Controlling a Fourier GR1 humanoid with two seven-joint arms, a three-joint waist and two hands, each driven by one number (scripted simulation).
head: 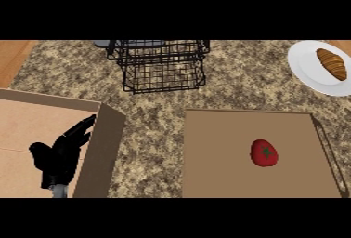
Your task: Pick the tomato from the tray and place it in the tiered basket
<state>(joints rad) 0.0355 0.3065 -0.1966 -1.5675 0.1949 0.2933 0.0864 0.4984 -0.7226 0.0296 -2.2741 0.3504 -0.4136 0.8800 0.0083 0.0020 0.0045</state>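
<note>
The robot's left hand (60,155) rests at the lower left of the head view, fingers straight and relaxed, grasping nothing, over the pale inside of an open cardboard box (103,148); the right hand does not show. To the right, across a strip of speckled stone counter (154,139), the red tomato (264,152) with its green stem patch lies on the brown tray (219,162), at about the tray's middle and well apart from the hand. Farther back, the black wire tiered basket (163,65) stands near the counter's far edge, beyond the gap between box and tray. At the far right, a white plate (306,69) carries a golden croissant (332,63), partly cut off by the view's edge.
</note>
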